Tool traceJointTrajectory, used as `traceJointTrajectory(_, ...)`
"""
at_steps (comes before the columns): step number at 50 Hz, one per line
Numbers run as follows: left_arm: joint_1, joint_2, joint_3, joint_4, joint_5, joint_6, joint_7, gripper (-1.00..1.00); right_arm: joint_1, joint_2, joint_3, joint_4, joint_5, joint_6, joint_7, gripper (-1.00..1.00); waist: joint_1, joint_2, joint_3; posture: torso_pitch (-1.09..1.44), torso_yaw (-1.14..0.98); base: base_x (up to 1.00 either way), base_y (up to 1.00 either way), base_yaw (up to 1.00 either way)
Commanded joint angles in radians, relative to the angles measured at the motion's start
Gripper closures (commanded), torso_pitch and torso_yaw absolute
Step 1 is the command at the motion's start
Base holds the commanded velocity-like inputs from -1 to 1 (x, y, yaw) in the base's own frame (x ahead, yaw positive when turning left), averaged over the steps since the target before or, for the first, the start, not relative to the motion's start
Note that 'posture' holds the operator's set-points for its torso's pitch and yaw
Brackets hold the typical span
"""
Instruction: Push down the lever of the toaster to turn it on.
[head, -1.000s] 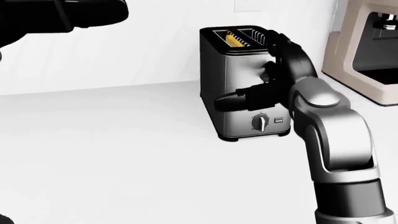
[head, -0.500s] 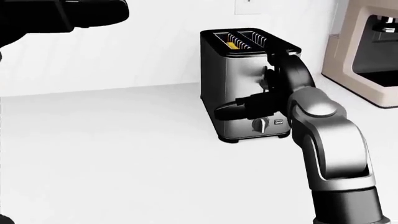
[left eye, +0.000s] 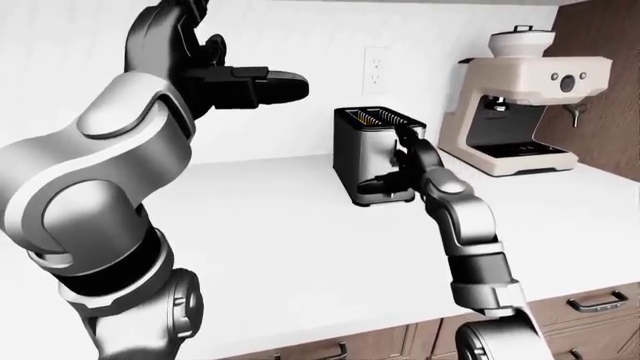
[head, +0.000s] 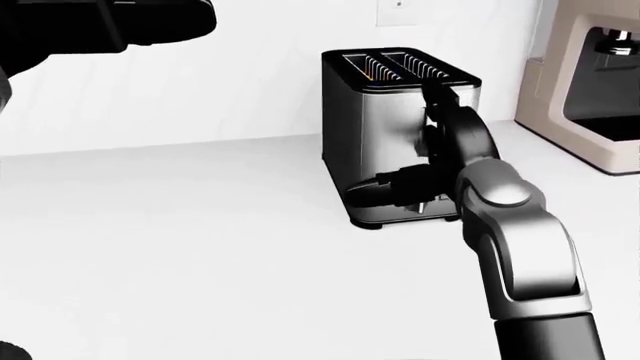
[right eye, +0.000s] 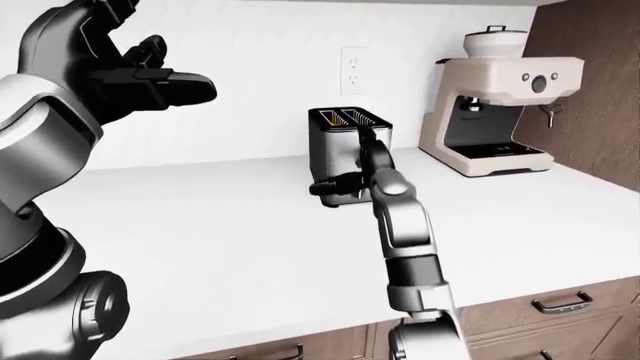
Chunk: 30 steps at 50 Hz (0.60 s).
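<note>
A steel toaster (head: 368, 127) with a black top stands on the white counter (head: 180, 247) against the wall. Yellow bread shows inside the left of its slots, and no bread rises above them. My right hand (head: 425, 161) lies flat against the toaster's end face, low down. Its fingers (head: 447, 120) point up along that face and the thumb (head: 372, 191) sticks out to the left. The hand covers the lever and most of the knob. My left hand (left eye: 250, 79) is raised high at the left, open and holding nothing.
A cream coffee machine (left eye: 520, 97) stands on the counter right of the toaster. A wall outlet (left eye: 375, 60) sits above the toaster. Wooden drawers (left eye: 590, 304) run under the counter's near edge, and wood panelling (left eye: 610, 45) closes the far right.
My right hand has slid down the toaster's end face. The yellow bread has sunk lower into the left slot. The left hand stays raised.
</note>
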Motion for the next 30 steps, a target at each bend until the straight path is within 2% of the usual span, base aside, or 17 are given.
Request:
traceJointTrajectory(1, -0.026, 0.008, 0.006, -0.007, 0.004, -0.03, 0.001, -1.0, -0.004, 0.0, 0.004, 0.021, 0.004, 0.028, 0.007, -1.0, 0.002, 0.004, 0.006, -0.52, 0.0, 0.0, 0.0, 0.0)
traceJointTrajectory(16, -0.031, -0.016, -0.014, -0.009, 0.017, -0.028, 0.007, -1.0, 0.013, 0.011, 0.001, 0.132, 0.013, -0.081, 0.001, -1.0, 0.0, 0.003, 0.007, -0.52, 0.0, 0.0, 0.0, 0.0)
traceJointTrajectory(30, -0.042, -0.023, -0.011, -0.002, 0.029, -0.025, 0.0, -1.0, 0.012, 0.011, 0.003, 0.178, 0.021, -0.117, -0.006, -1.0, 0.001, 0.002, 0.01, -0.52, 0.0, 0.0, 0.0, 0.0)
